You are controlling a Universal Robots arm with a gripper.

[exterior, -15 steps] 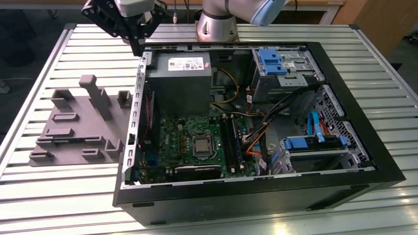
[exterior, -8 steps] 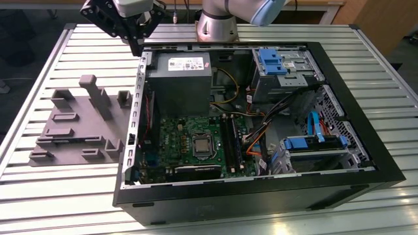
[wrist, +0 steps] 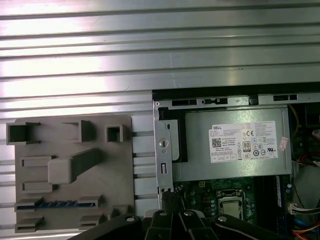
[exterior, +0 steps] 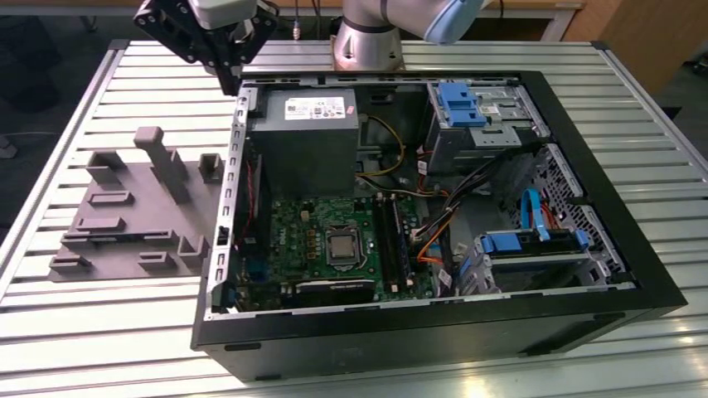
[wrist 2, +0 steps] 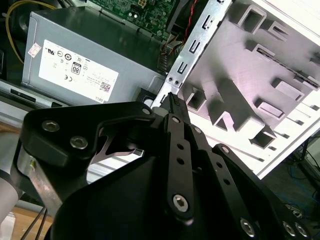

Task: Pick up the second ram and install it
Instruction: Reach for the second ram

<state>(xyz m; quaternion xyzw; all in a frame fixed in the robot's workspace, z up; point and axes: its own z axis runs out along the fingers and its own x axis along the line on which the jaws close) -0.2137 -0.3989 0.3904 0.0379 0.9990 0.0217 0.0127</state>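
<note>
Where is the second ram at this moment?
In the first wrist view the second ram sits in a slot of the grey holder beside the computer case.

Worktop [exterior: 99, 332]: carries an open computer case [exterior: 443, 336] and, just beside it on the exterior view's left, a holder block [exterior: 111, 240].
Holder block: one memory stick [wrist: 55, 204] lies in a slot along one edge, as the first wrist view shows.
Case, far end: power supply [exterior: 304, 141] on the exterior view's left, drive cage [exterior: 476, 116] on its right.
Case, nearer part: circuit board [exterior: 293, 224] in front of the power supply.
My pincer [exterior: 229, 81]: hangs over the case's far corner, on the holder side.
</note>
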